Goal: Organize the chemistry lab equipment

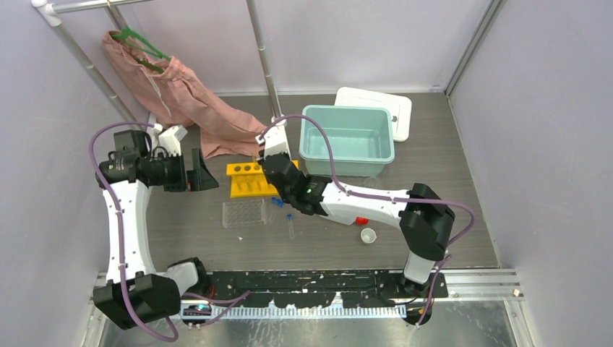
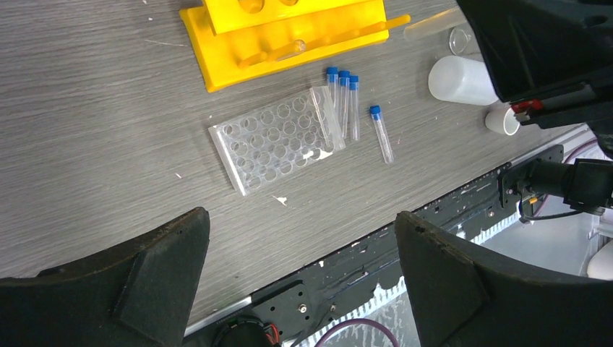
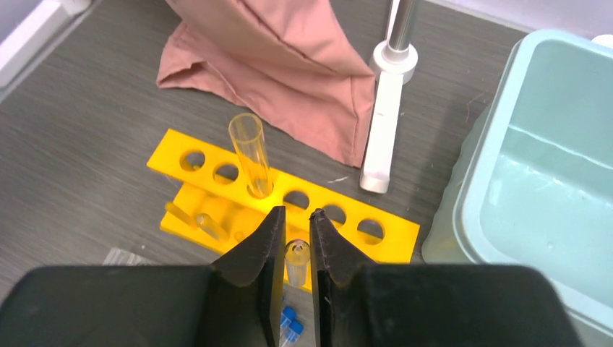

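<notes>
My right gripper [image 3: 296, 214] is shut on a clear uncapped tube [image 3: 297, 262] and holds it upright just above the yellow tube rack [image 3: 217, 160], near its middle holes. Another clear tube [image 3: 250, 153] stands in the rack. In the top view the right gripper [image 1: 266, 160] hovers over the rack [image 1: 244, 181]. My left gripper [image 2: 300, 275] is open and empty, high above the table left of the rack [image 2: 282, 36]. The clear well tray [image 2: 278, 141] lies flat, with three blue-capped tubes [image 2: 343, 97] beside it and one more [image 2: 381, 134] apart.
A white squeeze bottle [image 2: 463, 79] and tiny white cup [image 2: 501, 121] lie under the right arm. A teal bin [image 1: 312, 141] and white lid [image 1: 394, 108] sit at the back. Pink cloth [image 1: 188, 101] hangs by a rail post [image 3: 383, 116].
</notes>
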Robot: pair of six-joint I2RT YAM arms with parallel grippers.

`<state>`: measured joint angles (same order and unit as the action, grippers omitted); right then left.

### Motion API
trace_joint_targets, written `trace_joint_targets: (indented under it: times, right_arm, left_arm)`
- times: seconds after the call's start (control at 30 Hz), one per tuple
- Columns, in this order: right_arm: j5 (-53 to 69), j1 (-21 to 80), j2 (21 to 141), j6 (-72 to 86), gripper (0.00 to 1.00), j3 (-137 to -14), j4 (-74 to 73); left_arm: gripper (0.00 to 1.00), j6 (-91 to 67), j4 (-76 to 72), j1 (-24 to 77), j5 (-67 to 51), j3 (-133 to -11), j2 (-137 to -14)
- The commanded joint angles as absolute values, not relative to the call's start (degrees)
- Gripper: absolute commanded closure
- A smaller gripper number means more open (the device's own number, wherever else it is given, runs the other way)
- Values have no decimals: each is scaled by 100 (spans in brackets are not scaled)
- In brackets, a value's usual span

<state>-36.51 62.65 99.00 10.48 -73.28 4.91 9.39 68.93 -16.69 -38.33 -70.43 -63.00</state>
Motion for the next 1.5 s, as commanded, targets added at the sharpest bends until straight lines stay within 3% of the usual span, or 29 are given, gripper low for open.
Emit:
trace_joint_targets:
  times: [0.0, 1.47]
  right_arm:
    - [-3977, 6266, 9956, 877, 99, -7348, 1318]
    - [-4244, 6245, 10442, 1178, 99, -6853, 1784]
  left_arm:
    - [0, 958, 6813, -1694, -3799, -7134, -6306]
    - [0, 994, 6803, -1696, -3677, -7163, -6337]
